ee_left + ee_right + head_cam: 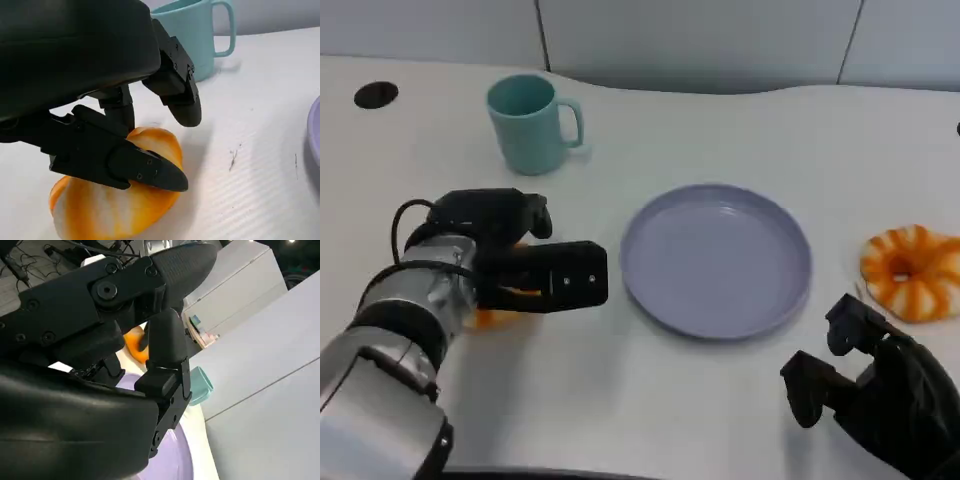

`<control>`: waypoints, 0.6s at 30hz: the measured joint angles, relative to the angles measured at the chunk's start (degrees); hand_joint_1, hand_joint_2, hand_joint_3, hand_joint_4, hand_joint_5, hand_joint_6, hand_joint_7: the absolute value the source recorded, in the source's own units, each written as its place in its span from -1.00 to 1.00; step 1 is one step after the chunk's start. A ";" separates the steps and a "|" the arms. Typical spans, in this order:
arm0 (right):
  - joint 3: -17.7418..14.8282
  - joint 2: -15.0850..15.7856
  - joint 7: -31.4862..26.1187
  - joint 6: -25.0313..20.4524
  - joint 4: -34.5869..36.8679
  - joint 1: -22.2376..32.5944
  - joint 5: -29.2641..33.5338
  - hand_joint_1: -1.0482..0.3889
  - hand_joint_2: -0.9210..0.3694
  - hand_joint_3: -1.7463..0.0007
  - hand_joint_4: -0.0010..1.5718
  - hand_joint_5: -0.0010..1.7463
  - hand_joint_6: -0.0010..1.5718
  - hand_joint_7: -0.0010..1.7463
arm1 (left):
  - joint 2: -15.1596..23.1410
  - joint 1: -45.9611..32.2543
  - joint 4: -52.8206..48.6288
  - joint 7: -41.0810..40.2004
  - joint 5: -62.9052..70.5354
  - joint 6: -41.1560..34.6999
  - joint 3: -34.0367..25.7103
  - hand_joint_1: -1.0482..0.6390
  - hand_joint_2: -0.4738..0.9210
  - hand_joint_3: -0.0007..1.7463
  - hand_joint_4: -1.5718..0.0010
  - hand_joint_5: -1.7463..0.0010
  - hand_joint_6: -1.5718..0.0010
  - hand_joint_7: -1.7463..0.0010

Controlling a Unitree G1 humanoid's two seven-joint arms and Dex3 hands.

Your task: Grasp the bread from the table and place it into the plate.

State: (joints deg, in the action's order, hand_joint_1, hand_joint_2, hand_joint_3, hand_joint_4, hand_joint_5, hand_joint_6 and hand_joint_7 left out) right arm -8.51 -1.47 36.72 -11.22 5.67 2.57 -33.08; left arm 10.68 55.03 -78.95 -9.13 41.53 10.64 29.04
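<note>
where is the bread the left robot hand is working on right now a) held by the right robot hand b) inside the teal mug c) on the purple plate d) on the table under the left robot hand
d: the left wrist view shows the orange bread lying on the white table with the left robot hand closing over it, while the purple plate holds nothing.
</note>
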 measured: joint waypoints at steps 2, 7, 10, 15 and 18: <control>0.00 0.00 0.00 0.00 0.10 -0.17 0.00 -0.09 -0.95 1.00 0.14 1.00 -0.16 1.00 | 0.00 0.01 0.08 -0.14 -0.20 0.30 -0.22 0.16 1.00 -0.94 0.23 -0.66 -0.03 0.65; 0.01 -0.02 -0.04 0.00 0.35 -0.51 0.02 -0.10 -0.96 1.00 0.15 1.00 -0.16 1.00 | 0.02 0.00 0.16 -0.18 -2.74 2.02 -2.71 0.24 0.99 -0.99 0.19 -0.98 0.32 -0.63; 0.00 -0.02 -0.07 0.02 1.01 -0.99 0.08 -0.09 -0.96 0.99 0.13 1.00 -0.17 1.00 | 0.04 0.06 0.46 -0.20 -5.21 3.32 -5.17 0.30 0.98 -1.00 0.19 -1.00 0.44 -0.94; -0.06 0.14 0.03 0.02 2.26 -1.93 0.06 -0.10 -0.96 1.00 0.13 1.00 -0.18 1.00 | 0.04 0.53 1.23 -0.24 -8.60 4.79 -8.73 0.27 0.99 -0.99 0.22 -0.90 0.40 -0.88; -0.11 0.37 0.03 0.09 2.67 -2.28 0.15 -0.09 -0.97 0.99 0.12 1.00 -0.18 1.00 | 0.04 0.65 1.45 -0.61 -9.09 5.60 -9.61 0.24 1.00 -0.95 0.10 -0.57 0.16 -0.46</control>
State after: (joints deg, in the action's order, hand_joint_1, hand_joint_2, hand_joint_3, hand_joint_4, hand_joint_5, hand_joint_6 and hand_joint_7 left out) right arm -8.62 -1.09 36.74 -11.13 8.35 0.30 -32.93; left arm 10.72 55.68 -77.50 -9.74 32.44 16.24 19.43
